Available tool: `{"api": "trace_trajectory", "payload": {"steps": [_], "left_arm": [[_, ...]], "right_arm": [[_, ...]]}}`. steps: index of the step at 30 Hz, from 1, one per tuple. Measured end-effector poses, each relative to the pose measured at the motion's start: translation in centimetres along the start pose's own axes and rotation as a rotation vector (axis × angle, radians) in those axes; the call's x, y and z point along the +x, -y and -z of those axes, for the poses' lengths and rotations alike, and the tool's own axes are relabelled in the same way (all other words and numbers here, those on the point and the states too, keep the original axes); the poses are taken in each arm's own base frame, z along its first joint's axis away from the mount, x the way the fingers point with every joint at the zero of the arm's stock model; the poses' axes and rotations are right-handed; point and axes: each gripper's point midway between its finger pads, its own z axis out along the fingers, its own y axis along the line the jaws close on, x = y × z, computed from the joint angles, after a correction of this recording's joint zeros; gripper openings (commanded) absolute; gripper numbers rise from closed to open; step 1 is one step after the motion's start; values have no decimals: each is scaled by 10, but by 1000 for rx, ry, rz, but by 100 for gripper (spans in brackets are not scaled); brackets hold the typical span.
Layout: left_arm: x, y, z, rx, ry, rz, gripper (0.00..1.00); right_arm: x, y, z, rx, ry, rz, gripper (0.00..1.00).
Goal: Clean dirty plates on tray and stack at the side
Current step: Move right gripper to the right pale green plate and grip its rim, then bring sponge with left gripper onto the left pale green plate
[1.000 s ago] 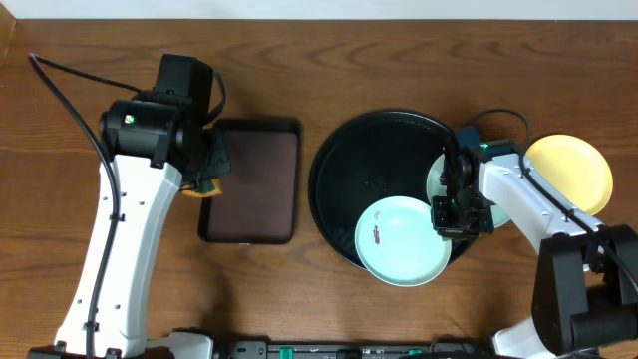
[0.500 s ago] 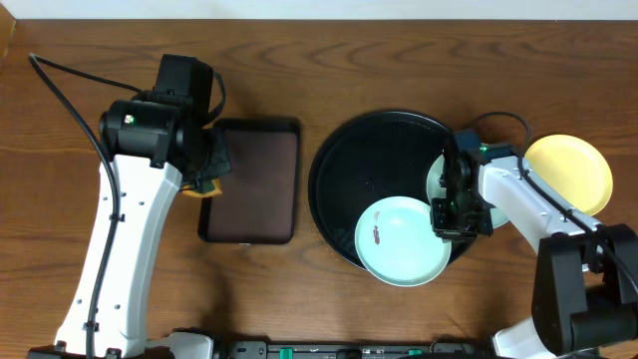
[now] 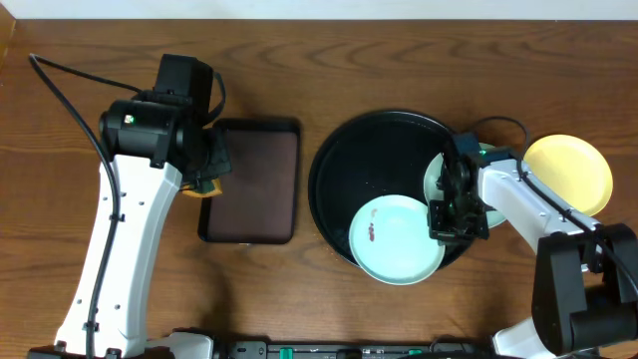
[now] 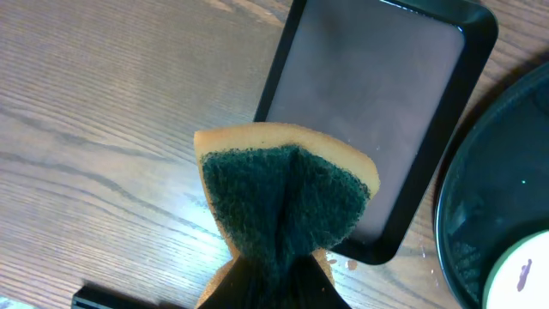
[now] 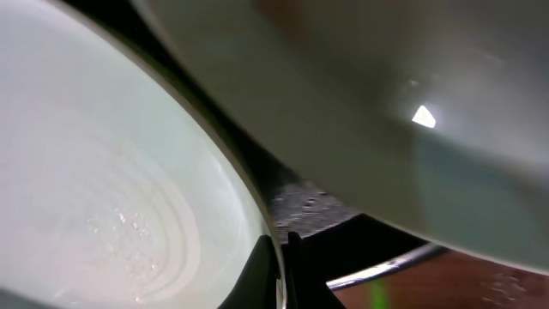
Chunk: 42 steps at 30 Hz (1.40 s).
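We find the tray (image 3: 339,165) on the worktop (image 3: 329,60) right of centre, with a smaller rectangular brown tray (image 3: 251,181) just to its left. One mint plate (image 3: 397,241) lies on the near side of the tray, its near edge reaching over the raised rim, and it bears a small reddish smear (image 3: 372,232) on its left part. A second mint plate (image 3: 435,182) sits at the right edge of the tray, largely covered by the right arm, so we cannot tell its condition. The yellow plate (image 3: 570,172) rests on the worktop to the right of the tray, off it. The right fingers (image 3: 447,217) are at the right edge of the near mint plate. In the right wrist view the pale rim runs between the two dark fingertips (image 5: 262,275), which stand together and clamped on it. The broad grey surface above is too blurred to identify. The left fingers (image 4: 273,285) are clamped on a sponge (image 4: 287,193), yellow with a dark green scouring face, pinched so that it folds at the middle. The sponge hangs over the near left edge of the brown tray, well apart from the plates. It does not touch the worktop.
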Motion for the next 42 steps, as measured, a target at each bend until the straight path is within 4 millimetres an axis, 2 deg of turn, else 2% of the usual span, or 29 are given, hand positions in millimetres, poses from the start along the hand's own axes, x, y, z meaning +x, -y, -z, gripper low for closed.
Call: {"api": "trace_trajectory", "payload": {"steps": [4,8,13,17,19,24,27,30,36,39,41,42], "left_arm": [[0,0,0,0,0,0,12],[0,0,0,0,0,0,12],[-1,2,0,12,2,1,11],[-3,6,0,32,10,3,11],[-6,8,0,39,21,5,8],[-16,17,2,68,67,1,7],[-25,36,1,103,109,-36,7],[-29,59,-10,124,108,-82,7],[-61,127,-46,210,189,-156,7],[-71,171,-50,296,255,-199,7],[-68,200,-50,346,280,-244,7],[-66,206,-51,356,285,-257,8]], "right_arm": [[-14,-10,12,-39,46,11,1],[-45,-24,33,-81,167,35,1],[-75,-34,45,-113,303,61,1],[-103,-34,56,-91,430,79,1],[-115,-34,62,-77,486,100,1],[-134,-35,73,-53,582,161,1],[-137,-35,76,-44,599,180,1],[-137,-35,76,-38,600,188,1],[-137,-35,76,-41,600,194,1],[-135,-37,74,-50,586,199,1],[-133,-37,72,-55,575,200,1],[-132,-38,71,-58,568,200,1]]}}
